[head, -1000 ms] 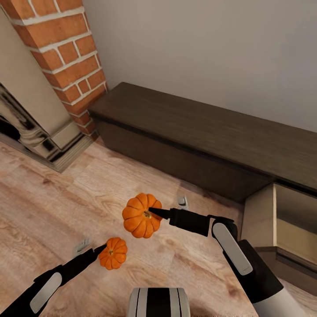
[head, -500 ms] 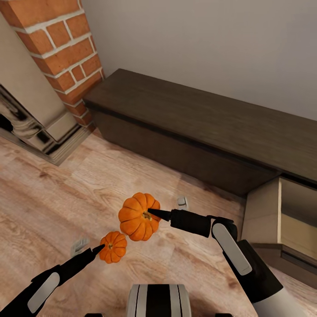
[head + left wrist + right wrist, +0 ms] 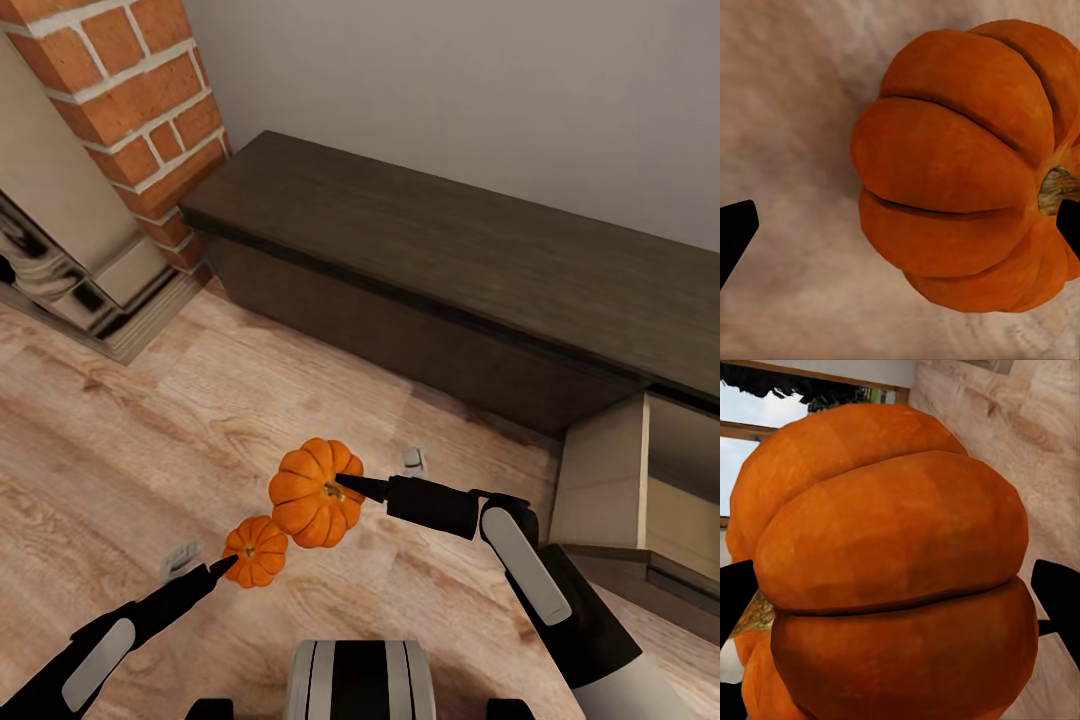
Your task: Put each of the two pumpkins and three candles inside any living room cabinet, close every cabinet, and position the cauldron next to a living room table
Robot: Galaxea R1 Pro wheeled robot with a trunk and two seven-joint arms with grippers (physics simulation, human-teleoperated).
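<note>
Of two orange ribbed pumpkins, the larger hangs above the wooden floor and the smaller rests on it. My right gripper (image 3: 343, 486) is shut on the larger pumpkin (image 3: 312, 494), which bulges between both black fingertips (image 3: 1059, 598) in the right wrist view (image 3: 892, 577). Lower and to its left, my left gripper (image 3: 222, 566) is open over the smaller pumpkin (image 3: 256, 551); in the left wrist view that pumpkin (image 3: 960, 172) sits against one fingertip (image 3: 1069, 223) by its stem. The long dark-brown cabinet (image 3: 450, 270) runs along the wall behind, with one drawer (image 3: 680, 480) pulled open at the right, its inside beige.
A red brick column (image 3: 130, 80) and the grey fireplace (image 3: 60, 270) stand at the left. Wooden floor (image 3: 150, 420) lies between me and the cabinet. My own base (image 3: 360, 680) shows at the bottom edge.
The whole view has shifted, so cabinet and bricks sit higher and the open drawer further right. Only the right gripper keeps its pumpkin; the small one on the floor appears slightly closer to the large one.
</note>
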